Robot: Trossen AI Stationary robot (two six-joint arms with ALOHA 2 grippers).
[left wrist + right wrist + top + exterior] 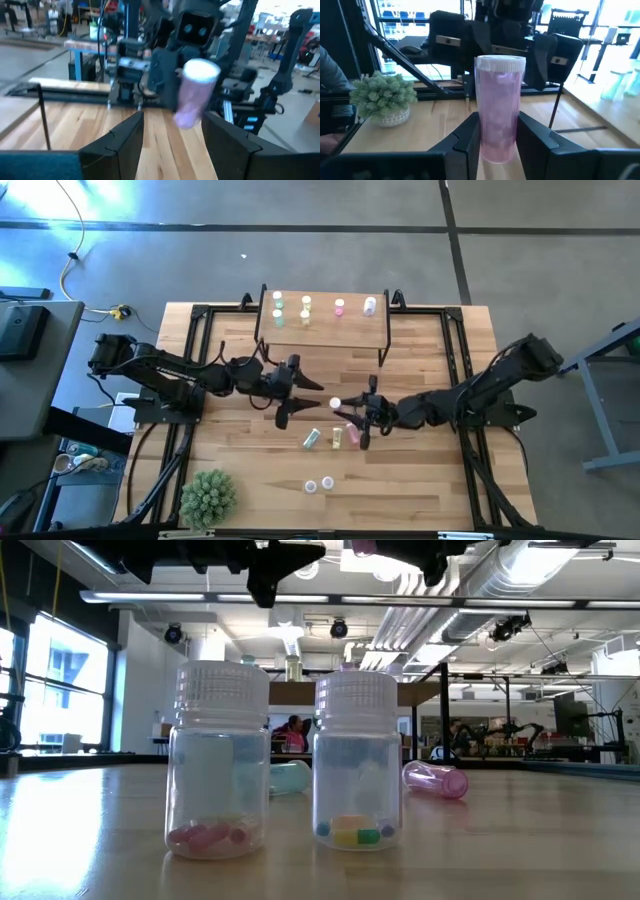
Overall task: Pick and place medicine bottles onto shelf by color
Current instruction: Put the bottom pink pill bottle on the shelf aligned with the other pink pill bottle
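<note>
High view, looking straight down: two dark robot arms meet near the centre of a pale wooden tabletop (430,480). The right gripper (352,412), just right of centre, has its fingers closed around a small pink-lavender cylindrical medicine bottle with a white ribbed cap (337,405). In the right wrist view this bottle (499,112) stands upright between the two dark fingers (467,137), cap up, long axis vertical, pinched low on its body.

The left gripper (300,398), just left of centre, has its jaws parted and holds nothing; its tips point across at the held bottle, close but not touching. From the left wrist view the bottle (195,92) sits beyond the open fingers (122,145), lined up with the gap between them.

A small light-wood shelf on thin black legs (325,328) lies at top centre, above both grippers, already carrying green, yellow, pink and pale bottles in a row. More bottles lie below the grippers, in the lower middle of the frame. The left gripper appears nearer the shelf, so this looks like a handover.
</note>
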